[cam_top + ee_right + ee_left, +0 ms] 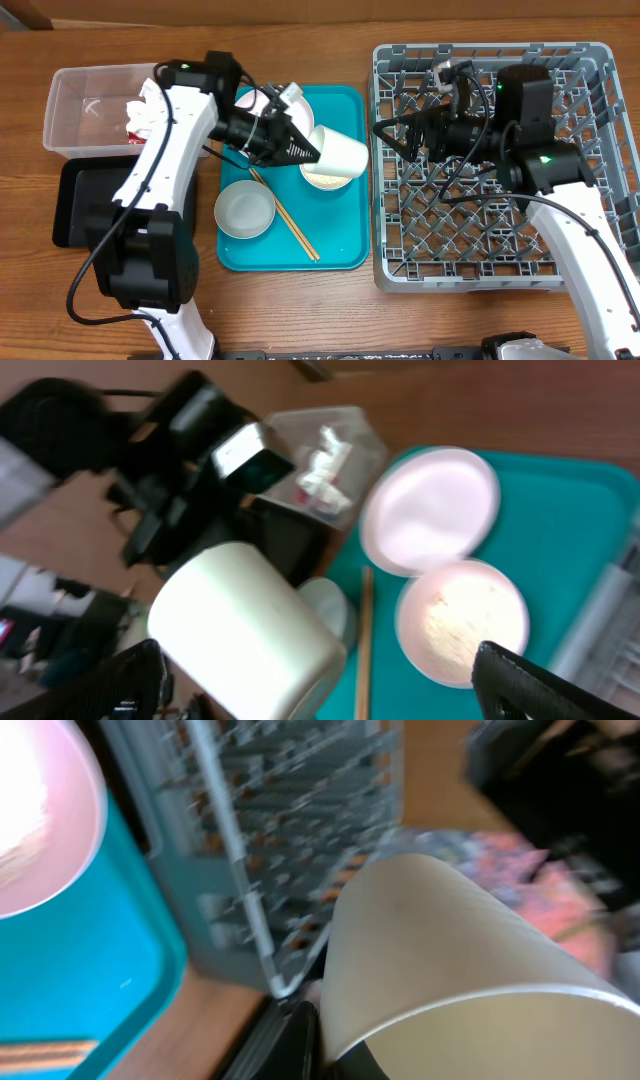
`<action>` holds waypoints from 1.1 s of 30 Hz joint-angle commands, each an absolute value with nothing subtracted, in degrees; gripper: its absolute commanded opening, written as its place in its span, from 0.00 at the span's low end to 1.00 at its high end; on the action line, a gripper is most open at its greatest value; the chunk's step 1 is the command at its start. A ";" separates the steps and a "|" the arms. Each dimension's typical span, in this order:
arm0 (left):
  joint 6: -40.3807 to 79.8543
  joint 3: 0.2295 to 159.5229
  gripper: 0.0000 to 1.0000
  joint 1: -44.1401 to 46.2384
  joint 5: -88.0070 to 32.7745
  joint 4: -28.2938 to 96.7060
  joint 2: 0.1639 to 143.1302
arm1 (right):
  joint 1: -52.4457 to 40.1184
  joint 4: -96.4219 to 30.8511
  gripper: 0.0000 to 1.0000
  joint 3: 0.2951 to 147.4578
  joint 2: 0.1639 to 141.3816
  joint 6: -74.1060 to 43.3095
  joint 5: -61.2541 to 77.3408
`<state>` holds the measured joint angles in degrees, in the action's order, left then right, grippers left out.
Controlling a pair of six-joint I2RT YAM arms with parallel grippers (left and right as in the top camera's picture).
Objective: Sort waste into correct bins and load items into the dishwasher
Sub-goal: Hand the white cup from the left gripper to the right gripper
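Note:
My left gripper [312, 152] is shut on the rim of a small white cup [340, 150], which hangs tilted above the teal tray [340, 250]. In the left wrist view the cup [450, 950] fills the lower right of the frame, with one finger [300, 1040] outside its wall. My right gripper [384, 136] stands open over the left edge of the grey dishwasher rack [500, 230], facing the cup [245, 630]. A bowl with rice scraps [322, 180], a pale bowl [244, 210], chopsticks [292, 225] and a plate [430, 510] lie on the teal tray.
A clear tub [75, 110] at the far left holds a crumpled napkin and a red-and-white wrapper [138, 115]. A black tray [72, 205] sits in front of it. The left arm reaches across the plate and tub.

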<state>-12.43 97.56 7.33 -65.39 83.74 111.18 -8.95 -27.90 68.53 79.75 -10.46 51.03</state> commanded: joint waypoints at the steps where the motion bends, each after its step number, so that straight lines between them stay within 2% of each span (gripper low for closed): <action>1: -17.80 98.74 0.04 5.56 -79.13 85.41 110.13 | -10.24 -23.40 1.00 69.30 81.73 -10.48 61.84; 5: -18.04 98.74 0.04 5.26 -80.84 85.73 110.13 | -12.49 -15.92 1.00 69.28 84.44 -10.52 67.85; 11: -18.04 98.74 0.04 5.26 -83.70 85.67 110.13 | -15.49 -14.52 0.99 69.28 85.95 -10.48 67.64; 13: -18.04 98.74 0.04 5.26 -83.66 85.69 110.13 | -15.84 -13.91 0.96 69.28 85.95 -10.50 67.68; 28: -18.04 98.74 0.04 5.28 -83.42 86.50 110.13 | -18.15 -10.39 0.62 69.28 85.95 -10.52 67.66; 30: -18.04 98.74 0.07 5.28 -83.40 86.50 110.13 | -18.35 -10.07 0.53 69.28 85.95 -10.52 67.64; 33: -18.00 98.74 0.12 5.28 -82.59 86.52 110.13 | -18.37 -9.52 0.48 69.28 85.95 -10.55 67.66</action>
